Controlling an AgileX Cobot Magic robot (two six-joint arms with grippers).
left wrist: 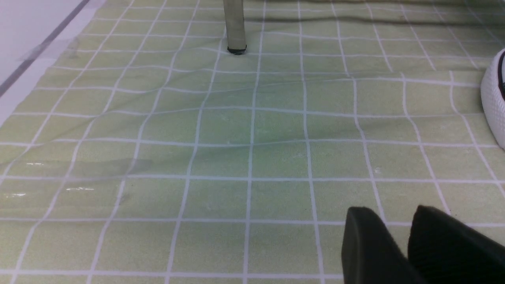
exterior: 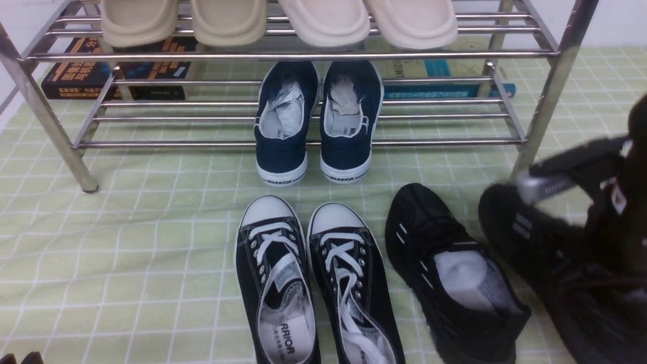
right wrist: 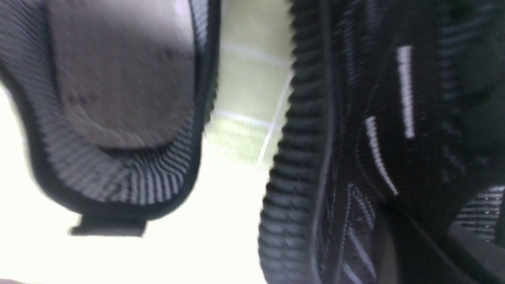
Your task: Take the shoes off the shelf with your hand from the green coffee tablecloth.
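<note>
Two all-black knit sneakers are at the right on the green grid tablecloth (exterior: pixel 126 242), in front of the chrome shelf (exterior: pixel 303 55). One (exterior: pixel 445 273) lies flat with white stuffing showing. My right gripper (exterior: pixel 601 237) is shut on the collar of the other (exterior: pixel 536 253), which is blurred. The right wrist view shows the held sneaker (right wrist: pixel 355 157) close up and the lying one (right wrist: pixel 118 98) beside it, with cloth between. My left gripper (left wrist: pixel 394 221) is low over bare cloth at the near left, its fingers a little apart and empty.
Navy WARRIOR sneakers (exterior: pixel 316 126) sit on the shelf's lower tier, and beige slippers (exterior: pixel 278 20) on the top tier. Black canvas sneakers with white toe caps (exterior: pixel 313 283) stand at front centre. Books (exterior: pixel 111 71) lie behind the shelf. A shelf leg (left wrist: pixel 235 27) stands ahead of my left gripper.
</note>
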